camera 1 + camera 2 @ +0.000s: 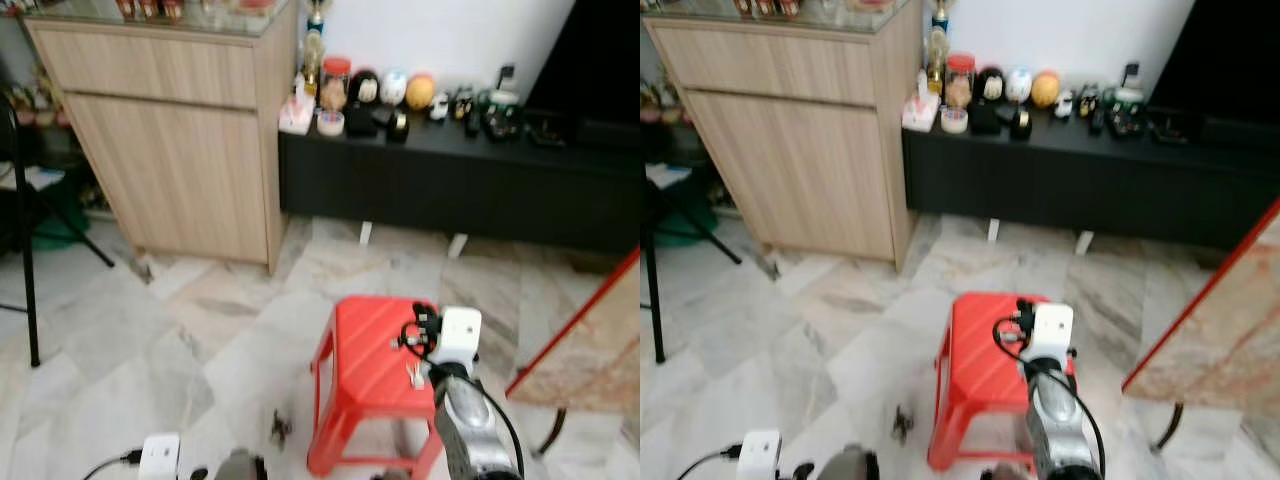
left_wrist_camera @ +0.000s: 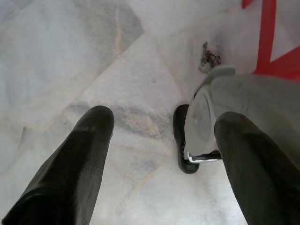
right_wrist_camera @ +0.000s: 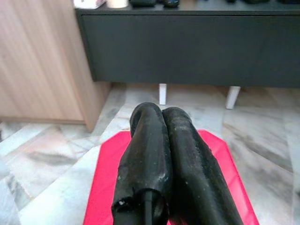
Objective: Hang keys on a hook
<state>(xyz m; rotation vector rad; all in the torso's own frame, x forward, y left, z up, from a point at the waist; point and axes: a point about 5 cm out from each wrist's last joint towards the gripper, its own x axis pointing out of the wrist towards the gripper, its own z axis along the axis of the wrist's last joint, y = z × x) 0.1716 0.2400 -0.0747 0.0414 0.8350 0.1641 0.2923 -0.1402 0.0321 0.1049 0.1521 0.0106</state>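
A head camera looks down at a marble-tiled floor (image 1: 180, 340) in a living room. One red plastic stool (image 1: 365, 370) stands on the floor just in front of the robot. The right arm reaches forward above the stool, a white camera box on its wrist. In the right wrist view, the right gripper (image 3: 161, 119) has its two black fingers pressed together side by side, clenched, pointing over the red stool top toward the dark cabinet. Whether anything is pinched between them cannot be told.

One small dark object, possibly a bunch of keys (image 1: 281, 428), lies on the floor just beside the stool's left legs; it is blurred. In the left wrist view the same small cluster (image 2: 209, 58) lies on the tile near a red stool leg.

The left gripper (image 2: 164, 136) hangs well above the floor, its two black fingers spread well apart, released and holding nothing. Between them one of the robot's grey legs ends in a black foot on the tile.

Behind the stool, one long low black cabinet (image 1: 450, 190) stands against the white wall, its top crowded with small jars and ornaments, too blurred to count. To its left stands one tall light-wood cabinet (image 1: 170, 140). One black stand leg (image 1: 28, 270) rises at the far left. One red-edged panel (image 1: 590, 330) leans at the right.
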